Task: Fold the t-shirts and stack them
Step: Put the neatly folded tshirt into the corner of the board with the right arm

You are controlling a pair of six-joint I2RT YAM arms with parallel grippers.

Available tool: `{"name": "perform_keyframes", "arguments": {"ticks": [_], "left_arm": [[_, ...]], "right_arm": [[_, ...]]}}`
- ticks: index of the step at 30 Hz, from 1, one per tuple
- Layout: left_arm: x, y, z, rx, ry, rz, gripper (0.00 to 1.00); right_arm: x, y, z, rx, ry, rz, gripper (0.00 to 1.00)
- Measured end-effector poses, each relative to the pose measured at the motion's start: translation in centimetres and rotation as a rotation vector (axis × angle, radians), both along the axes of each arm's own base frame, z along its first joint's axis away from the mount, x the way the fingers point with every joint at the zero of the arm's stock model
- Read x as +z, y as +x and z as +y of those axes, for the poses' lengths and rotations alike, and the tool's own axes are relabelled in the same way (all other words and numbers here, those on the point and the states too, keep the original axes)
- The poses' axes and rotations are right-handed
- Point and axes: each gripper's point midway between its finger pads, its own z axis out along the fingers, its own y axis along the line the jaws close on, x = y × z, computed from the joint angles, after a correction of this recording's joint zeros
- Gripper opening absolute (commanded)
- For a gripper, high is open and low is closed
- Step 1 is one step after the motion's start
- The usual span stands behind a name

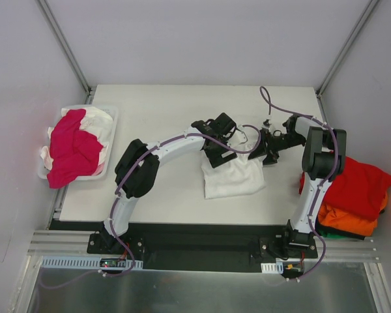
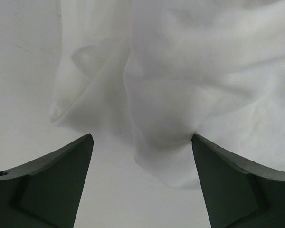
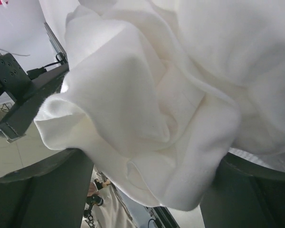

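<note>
A white t-shirt [image 1: 231,176] lies crumpled in the middle of the table. My left gripper [image 1: 216,151] hovers over its far left corner, open. In the left wrist view a loose fold of the white t-shirt [image 2: 190,85] hangs between the wide dark fingers [image 2: 61,175] and brushes the right one. My right gripper [image 1: 263,151] is at the shirt's far right corner. There a thick wad of the white t-shirt [image 3: 147,109] fills the gap of the right gripper [image 3: 152,156] and presses on both fingers. Folded red [image 1: 355,186] and orange [image 1: 348,218] t-shirts are stacked at the right.
A clear bin [image 1: 107,171] at the table's left edge holds a magenta-pink tee [image 1: 72,147] on top of white ones. The red and orange stack overhangs the table's right side by the right arm's base. Metal frame posts [image 1: 68,49] stand at the back corners.
</note>
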Motion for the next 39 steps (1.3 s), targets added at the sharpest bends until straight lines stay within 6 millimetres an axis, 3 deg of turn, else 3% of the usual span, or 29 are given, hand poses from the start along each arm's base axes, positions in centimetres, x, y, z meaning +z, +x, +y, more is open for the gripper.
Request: {"name": "perform_keyframes", "arguments": {"ticks": [17, 21, 22, 24, 25, 28, 39], "left_arm": [[-0.2, -0.1, 0.2, 0.001, 0.005, 0.005, 0.85], [-0.2, -0.1, 0.2, 0.001, 0.006, 0.005, 0.85], [-0.2, -0.1, 0.2, 0.001, 0.005, 0.005, 0.85], [-0.2, -0.1, 0.2, 0.001, 0.005, 0.005, 0.85], [-0.2, -0.1, 0.2, 0.001, 0.005, 0.005, 0.85], [-0.3, -0.1, 0.2, 0.002, 0.007, 0.006, 0.85], [0.0, 0.5, 1.1, 0.025, 0.019, -0.011, 0.84]], "right_arm": [[-1.0, -0.1, 1.9, -0.010, 0.019, 0.013, 0.77], [-1.1, -0.2, 2.2, -0.001, 0.019, 0.009, 0.66], [-1.1, -0.2, 2.3, 0.001, 0.018, 0.007, 0.52], [-1.1, -0.2, 2.5, 0.008, 0.018, 0.004, 0.36], [-1.1, -0.2, 2.6, 0.008, 0.019, 0.008, 0.20], [-1.1, -0.2, 2.8, 0.012, 0.020, 0.007, 0.01], [-0.9, -0.4, 2.3, 0.020, -0.036, -0.004, 0.01]]}}
